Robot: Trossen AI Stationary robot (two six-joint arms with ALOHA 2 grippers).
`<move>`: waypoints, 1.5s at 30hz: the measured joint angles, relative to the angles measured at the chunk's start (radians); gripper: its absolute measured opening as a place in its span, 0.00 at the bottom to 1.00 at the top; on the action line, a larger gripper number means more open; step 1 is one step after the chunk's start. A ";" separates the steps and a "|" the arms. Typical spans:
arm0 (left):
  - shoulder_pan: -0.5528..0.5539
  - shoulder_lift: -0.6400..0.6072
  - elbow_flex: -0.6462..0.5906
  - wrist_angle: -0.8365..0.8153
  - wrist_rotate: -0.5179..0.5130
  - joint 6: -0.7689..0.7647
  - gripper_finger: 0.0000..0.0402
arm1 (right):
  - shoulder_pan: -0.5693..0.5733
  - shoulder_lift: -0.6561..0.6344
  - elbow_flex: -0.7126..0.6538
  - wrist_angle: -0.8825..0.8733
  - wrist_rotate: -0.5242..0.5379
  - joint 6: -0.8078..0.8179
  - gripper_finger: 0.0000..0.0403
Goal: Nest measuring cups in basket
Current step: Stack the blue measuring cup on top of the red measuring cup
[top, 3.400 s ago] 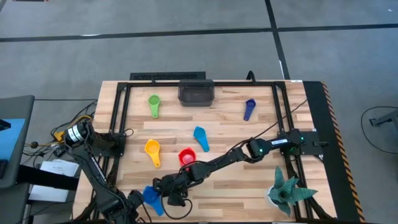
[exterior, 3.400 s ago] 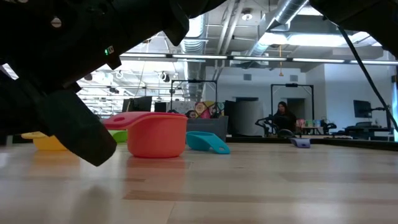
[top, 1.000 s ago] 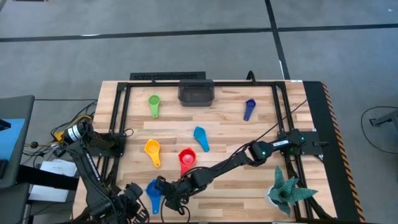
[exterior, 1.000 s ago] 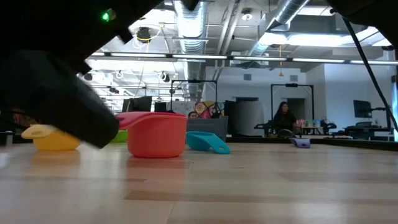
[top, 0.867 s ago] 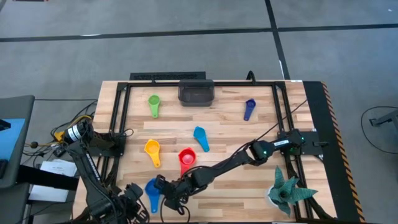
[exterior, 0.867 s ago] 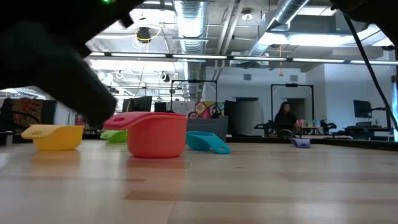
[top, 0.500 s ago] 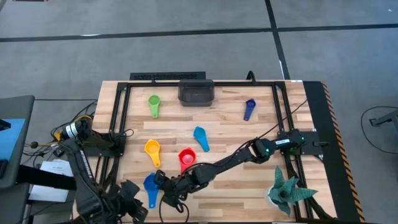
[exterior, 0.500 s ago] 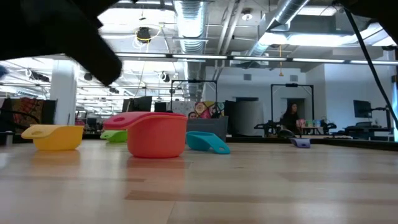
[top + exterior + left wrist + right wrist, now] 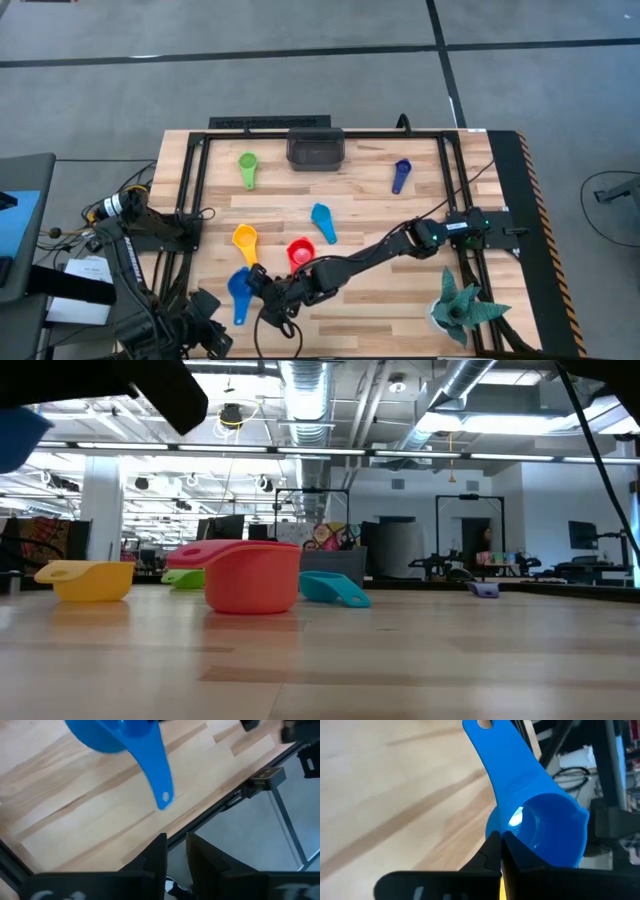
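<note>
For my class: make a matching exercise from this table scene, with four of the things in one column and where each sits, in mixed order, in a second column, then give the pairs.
Things:
1. green cup
2. basket
3. royal blue cup
4. teal spiky plant

Places:
A. near right corner of the table
B. pinched by the right gripper, lifted at the near edge
C. far left, lying beside the basket
D. far edge, middle

Pairs: 1-C, 2-D, 3-B, 4-A

I find no legible text, number or brand in any view. The royal blue cup [image 9: 535,815] carries raised markings on its handle in my right wrist view, but I cannot read them.
</note>
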 joint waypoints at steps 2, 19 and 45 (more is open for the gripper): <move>0.011 0.000 0.000 0.002 0.003 -0.004 0.18 | 0.000 -0.010 -0.002 -0.033 0.019 -0.001 0.02; 0.054 -0.097 0.000 -0.041 -0.057 0.039 0.71 | 0.004 -0.090 -0.001 -0.034 0.092 0.028 0.02; 0.087 -0.139 -0.004 -0.062 -0.112 0.094 0.40 | 0.016 -0.150 0.000 -0.002 0.146 -0.013 0.03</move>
